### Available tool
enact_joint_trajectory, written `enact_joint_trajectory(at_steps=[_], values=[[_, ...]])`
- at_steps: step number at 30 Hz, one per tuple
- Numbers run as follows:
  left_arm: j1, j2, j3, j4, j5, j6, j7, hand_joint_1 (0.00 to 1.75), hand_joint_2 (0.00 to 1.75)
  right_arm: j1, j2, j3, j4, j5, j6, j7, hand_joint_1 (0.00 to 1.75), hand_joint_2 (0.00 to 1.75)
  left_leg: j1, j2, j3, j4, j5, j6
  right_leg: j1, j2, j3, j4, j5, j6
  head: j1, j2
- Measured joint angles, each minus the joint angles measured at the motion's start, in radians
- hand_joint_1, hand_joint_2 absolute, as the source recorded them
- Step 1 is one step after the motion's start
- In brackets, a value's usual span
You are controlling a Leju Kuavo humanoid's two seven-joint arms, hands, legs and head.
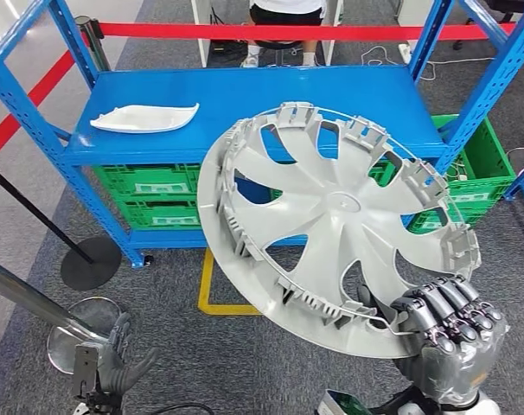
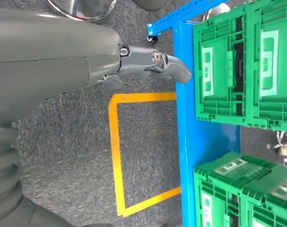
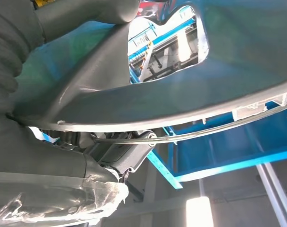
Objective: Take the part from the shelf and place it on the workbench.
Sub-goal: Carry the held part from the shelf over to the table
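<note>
A large silver wheel cover [image 1: 331, 216], inner side up with clips round its rim, hangs tilted in front of the blue shelf [image 1: 246, 99]. My right hand [image 1: 452, 333] grips its near rim at the lower right, fingers curled over the edge. Close up in the right wrist view, the cover's [image 3: 213, 75] underside shows with my fingers [image 3: 124, 151] clamped at its edge and wire ring. A white curved trim part [image 1: 145, 118] lies on the shelf's left side. Low at the left, my left hand [image 1: 116, 367] hangs over the floor, fingers loosely apart and holding nothing; its thumb [image 2: 160, 64] points toward the shelf base.
Green crates [image 1: 149, 194] fill the shelf's lower level, with another [image 1: 484, 164] at the right. A yellow floor marking [image 1: 210, 290] lies before the shelf. Red barrier tape [image 1: 246, 31] and stanchion bases [image 1: 90, 262] stand left. A seated person's legs [image 1: 279, 47] are behind.
</note>
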Motion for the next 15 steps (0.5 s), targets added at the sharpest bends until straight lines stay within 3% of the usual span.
enact_joint_trajectory(at_steps=[2,3,5,7,8,9,10,12,14,15], values=[[0.000,0.000,-0.001,0.006,0.000,0.003,0.000,0.00,1.75,0.004,0.003,0.000,0.000,0.004,0.000,0.000,1.75,1.75,-0.001,0.001,-0.012,-0.009,0.004,0.019,-0.002,0.001,-0.012,0.001,0.012,0.013,0.000,0.000],[0.000,0.000,-0.002,0.009,0.000,0.006,0.000,0.00,1.75,0.006,0.004,0.000,0.000,0.005,0.000,0.000,1.75,1.75,-0.001,0.003,-0.022,-0.008,0.012,0.030,-0.004,0.001,-0.022,0.009,-0.001,0.018,0.001,0.000],[-0.003,0.001,-0.003,0.014,-0.001,0.010,0.000,0.00,1.75,0.010,0.004,-0.001,0.000,0.005,0.000,0.000,1.75,1.75,-0.001,0.007,-0.044,-0.008,0.032,0.046,-0.006,0.001,-0.049,0.078,-0.079,0.025,0.005,0.000],[-0.007,0.002,-0.004,0.017,-0.002,0.013,0.000,0.00,1.75,0.011,0.004,-0.001,0.000,0.005,0.000,0.000,1.75,1.75,-0.004,0.008,-0.067,-0.007,0.052,0.052,-0.005,0.001,-0.076,0.208,-0.168,0.030,0.010,0.000],[-0.009,0.002,-0.004,0.019,-0.004,0.013,0.000,0.00,1.75,0.012,0.004,-0.001,0.000,0.005,0.000,0.000,1.75,1.75,-0.006,0.009,-0.079,-0.007,0.062,0.053,-0.005,0.001,-0.081,0.261,-0.185,0.031,0.011,0.000],[-0.011,0.002,-0.004,0.021,-0.005,0.013,0.000,0.00,1.75,0.013,0.004,-0.001,0.000,0.004,0.000,0.000,1.75,1.75,-0.007,0.010,-0.091,-0.006,0.072,0.052,-0.005,0.001,-0.074,0.288,-0.177,0.031,0.012,0.000],[-0.012,0.002,-0.004,0.023,-0.007,0.014,0.000,0.00,1.75,0.014,0.004,-0.001,0.000,0.004,0.000,0.000,1.75,1.75,-0.008,0.010,-0.103,-0.006,0.081,0.051,-0.005,0.001,-0.051,0.279,-0.151,0.029,0.012,0.000],[-0.015,0.003,-0.005,0.025,-0.008,0.015,0.000,0.00,1.75,0.016,0.004,-0.001,0.000,0.005,0.000,0.000,1.75,1.75,-0.009,0.010,-0.124,-0.005,0.098,0.045,-0.004,0.001,0.040,0.164,-0.102,0.025,0.012,0.000],[-0.019,0.004,-0.007,0.027,-0.009,0.016,0.000,0.00,1.75,0.016,0.005,-0.001,0.000,0.005,0.000,0.000,1.75,1.75,-0.011,0.010,-0.138,-0.003,0.116,0.035,-0.002,0.002,0.136,0.019,-0.108,0.020,0.011,0.000],[-0.021,0.004,-0.008,0.028,-0.009,0.016,0.000,0.00,1.75,0.017,0.006,-0.001,0.000,0.006,0.000,0.000,1.75,1.75,-0.012,0.010,-0.143,-0.003,0.125,0.030,0.000,0.003,0.158,-0.021,-0.118,0.018,0.011,0.000]])
